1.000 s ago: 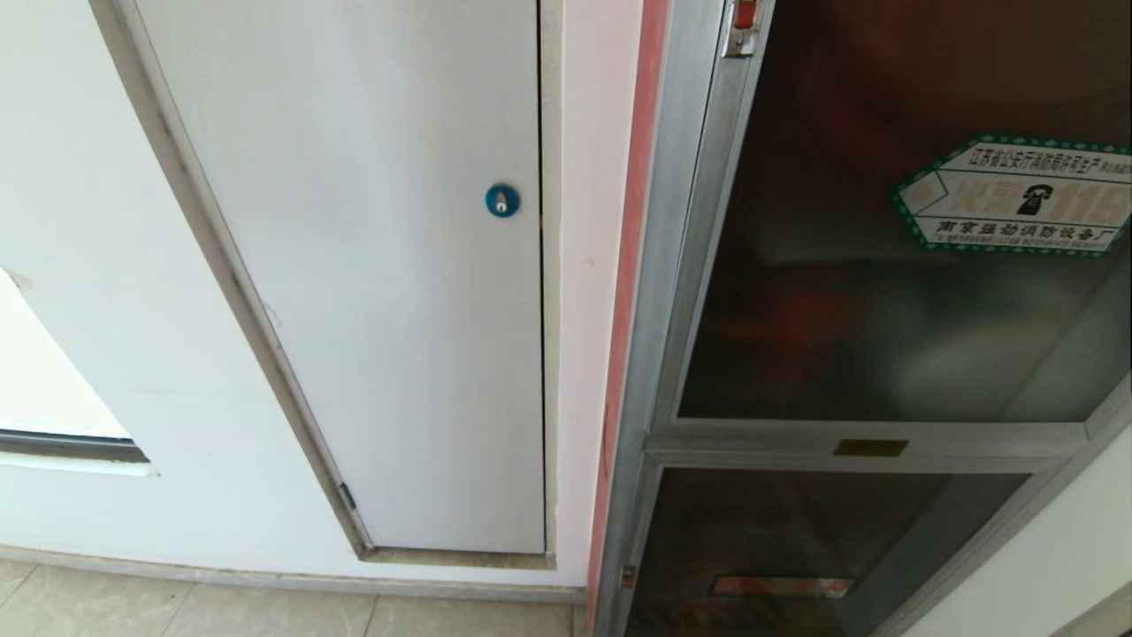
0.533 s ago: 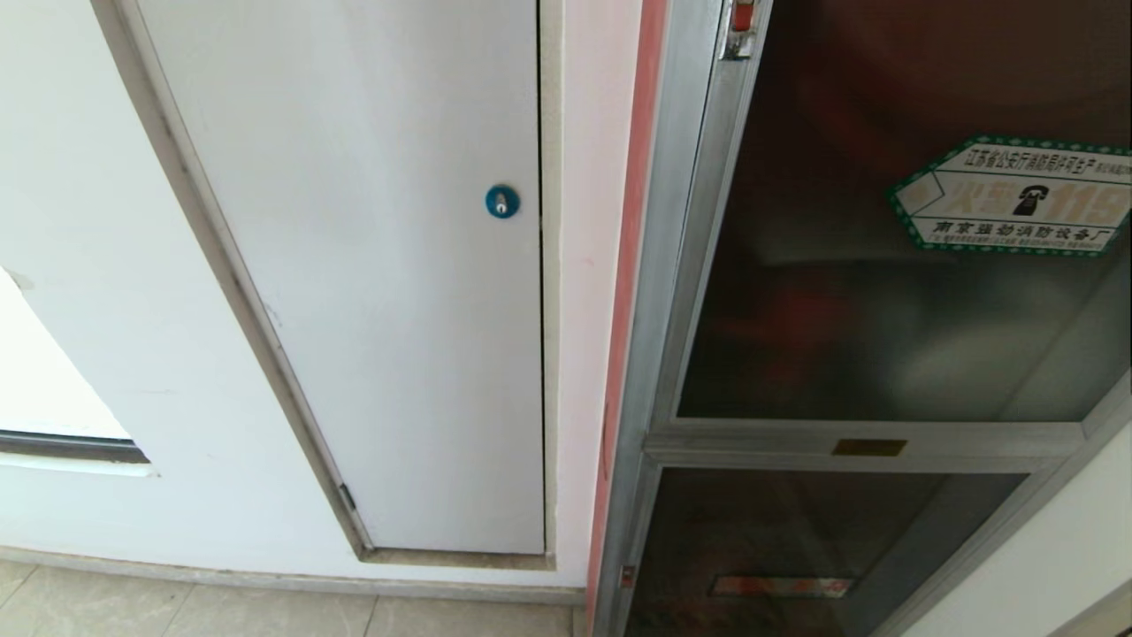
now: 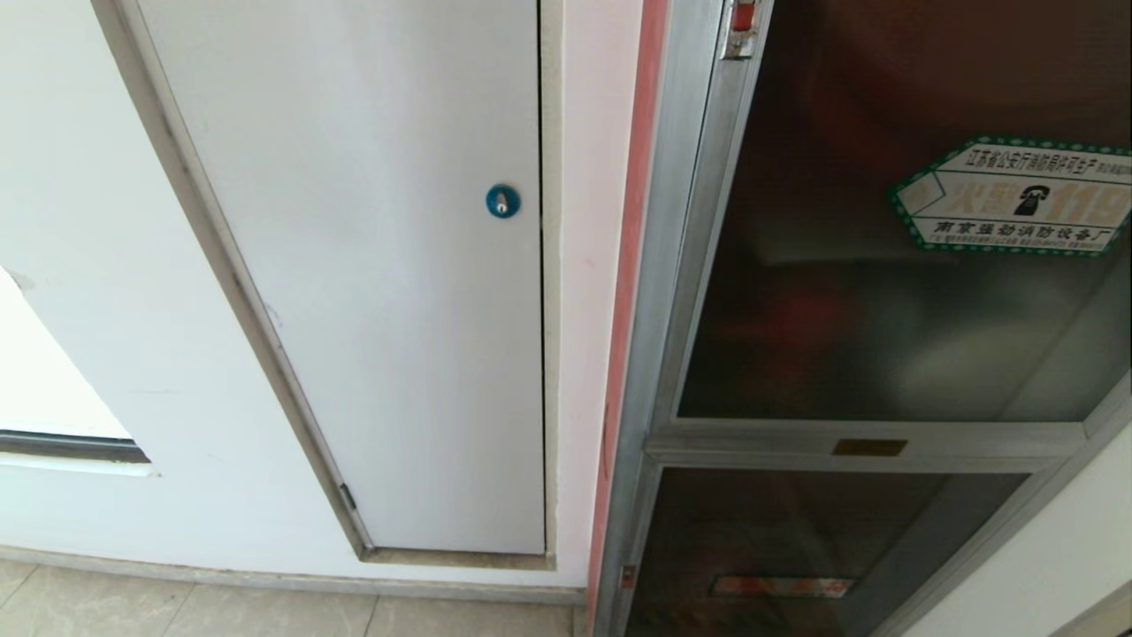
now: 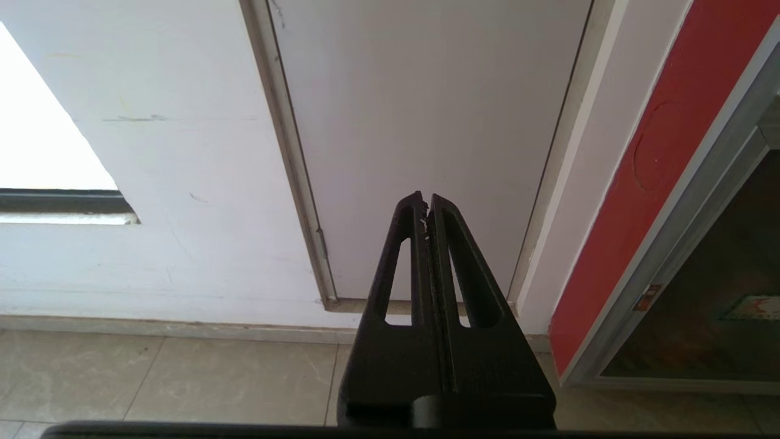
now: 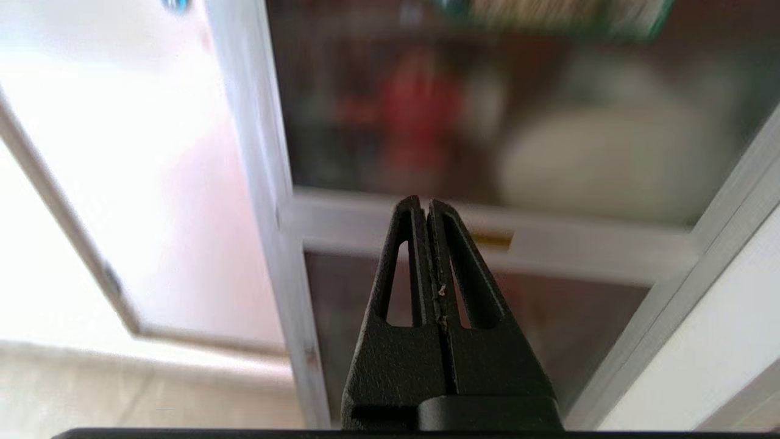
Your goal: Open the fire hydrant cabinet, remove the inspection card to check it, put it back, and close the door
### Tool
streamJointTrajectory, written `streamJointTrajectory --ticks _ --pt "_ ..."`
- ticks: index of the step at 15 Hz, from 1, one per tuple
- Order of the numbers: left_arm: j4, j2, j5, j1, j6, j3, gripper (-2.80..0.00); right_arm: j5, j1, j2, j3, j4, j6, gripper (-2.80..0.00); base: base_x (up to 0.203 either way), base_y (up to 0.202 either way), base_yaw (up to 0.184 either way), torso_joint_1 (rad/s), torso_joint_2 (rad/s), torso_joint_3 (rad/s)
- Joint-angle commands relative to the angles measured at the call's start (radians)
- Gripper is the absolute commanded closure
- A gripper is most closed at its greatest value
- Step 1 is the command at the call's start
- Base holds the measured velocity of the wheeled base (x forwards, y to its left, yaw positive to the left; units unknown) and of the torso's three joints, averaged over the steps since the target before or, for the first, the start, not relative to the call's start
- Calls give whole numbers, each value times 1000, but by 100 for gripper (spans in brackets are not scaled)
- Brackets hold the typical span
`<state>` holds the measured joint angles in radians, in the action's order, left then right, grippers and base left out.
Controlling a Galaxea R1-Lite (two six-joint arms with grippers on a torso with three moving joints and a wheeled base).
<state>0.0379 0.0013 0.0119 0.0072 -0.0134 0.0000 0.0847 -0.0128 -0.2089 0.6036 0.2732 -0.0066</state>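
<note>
Judging by the door [image 3: 893, 265] sitting flush in the frame's right half, you're finishing or starting: right gripper [image 5: 425, 204] pressed together, empty, and left gripper [image 4: 425, 201] likewise.

You see a white panel [image 3: 371, 265] with a blue round lock [image 3: 502, 201] near its right edge; below the panel lies beige floor tile [image 3: 265, 610].

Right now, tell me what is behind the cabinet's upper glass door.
Through the tinted door only blurred shapes show: a red mass, seemingly the valve, and a pale rounded bulk, likely rolled hose. The card cannot be made out; the dark glass hides finer detail.
</note>
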Motion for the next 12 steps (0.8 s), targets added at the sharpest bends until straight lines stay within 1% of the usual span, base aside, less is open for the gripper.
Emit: streamJointTrajectory --ticks 1,4,5,7,8,9,12 --pt "0 0 0 0 0 14 0 5 7 77 -104 2 -7 0 0 0 0 0 0 0" --pt "0 0 0 0 0 14 0 5 12 203 -311 -28 -54 0 0 0 0 0 0 0" --pt "0 0 0 0 0 14 0 -6 12 206 -378 -82 -65 0 0 0 0 0 0 0" --pt "0 0 0 0 0 14 0 -19 13 207 -508 -236 -87 0 0 0 0 0 0 0" --pt "0 0 0 0 0 14 0 -22 13 207 -565 -303 -116 0 0 0 0 0 0 0" --pt "0 0 0 0 0 14 0 -27 13 207 -600 -345 -153 0 0 0 0 0 0 0" --pt "0 0 0 0 0 14 0 -34 13 207 -604 -334 -130 0 0 0 0 0 0 0"
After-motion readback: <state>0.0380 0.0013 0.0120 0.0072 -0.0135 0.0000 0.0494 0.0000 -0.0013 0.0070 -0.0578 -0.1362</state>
